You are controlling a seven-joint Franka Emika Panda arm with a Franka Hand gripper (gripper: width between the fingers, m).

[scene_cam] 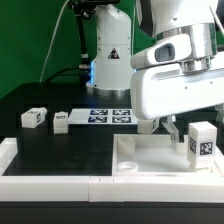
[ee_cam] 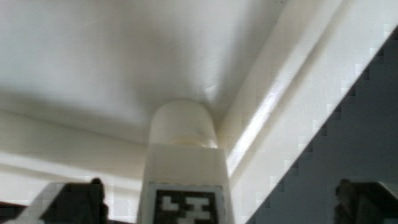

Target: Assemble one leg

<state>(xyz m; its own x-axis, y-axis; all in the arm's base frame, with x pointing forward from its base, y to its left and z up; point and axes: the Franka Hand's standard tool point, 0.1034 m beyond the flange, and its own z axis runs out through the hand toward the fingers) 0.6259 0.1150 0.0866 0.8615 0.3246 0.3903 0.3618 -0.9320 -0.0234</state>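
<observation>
Leg (scene_cam: 203,141) upright inside end effector's (ee_cam: 222,207) wide-spread jaws, touching neither (jaw tips cropped, dark, indistinct).

The robot's hand, a big white boxy plastic shell (scene_cam: 175,92) with rounded corners, is showing smooth, unmarked sides. At its twelve o'clock a silver-grey metal collar (scene_cam: 182,45) is ringing the wrist, with a glossy white rounded link (scene_cam: 170,14) at twelve o'clock again. At the shell's six o'clock the pincer (ee_cam: 222,205) is showing dark grey, blocky fingers (ee_cam: 79,203). The white domed base column (scene_cam: 110,50) is wearing a black triangular warning sticker (scene_cam: 114,56). A pale blue light (scene_cam: 100,72) is glowing at its seven o'clock, and a thin black cable (scene_cam: 60,28) is curving at its ten o'clock.
</observation>
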